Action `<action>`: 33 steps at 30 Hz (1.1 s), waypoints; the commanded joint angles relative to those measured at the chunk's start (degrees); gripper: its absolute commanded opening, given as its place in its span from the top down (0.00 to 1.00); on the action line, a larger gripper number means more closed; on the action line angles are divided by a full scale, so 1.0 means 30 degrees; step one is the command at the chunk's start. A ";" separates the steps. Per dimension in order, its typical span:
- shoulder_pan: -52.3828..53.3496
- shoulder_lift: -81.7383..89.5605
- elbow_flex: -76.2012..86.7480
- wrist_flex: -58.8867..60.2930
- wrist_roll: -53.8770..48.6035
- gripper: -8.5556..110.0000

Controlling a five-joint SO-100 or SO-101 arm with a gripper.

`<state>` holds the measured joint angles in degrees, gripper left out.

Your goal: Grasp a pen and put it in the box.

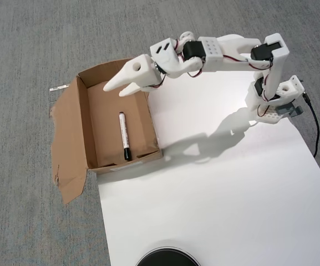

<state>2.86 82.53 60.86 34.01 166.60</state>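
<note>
The pen (124, 136), white with its black cap toward the near end, lies lengthwise on the floor of the box (84, 124), near the middle of its width. The brown cardboard box sits at the left edge of the white table, its flaps spread out. My gripper (113, 90) hovers above the far end of the box, well clear of the pen. Its white fingers are slightly apart with nothing between them.
The white table (221, 188) stretches right and toward the near edge. A round black object (167, 258) pokes in at the bottom edge. The arm base (276, 105) and a black cable (315, 130) stand at the far right. Grey carpet surrounds everything.
</note>
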 commanded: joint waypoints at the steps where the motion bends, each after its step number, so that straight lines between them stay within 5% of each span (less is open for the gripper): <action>1: -0.0015 0.2314 0.0454 0.0117 0.0132 0.72; 33: -0.0044 2.3262 2.6528 0.0117 0.2856 0.72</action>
<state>2.59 147.74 136.45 34.10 174.77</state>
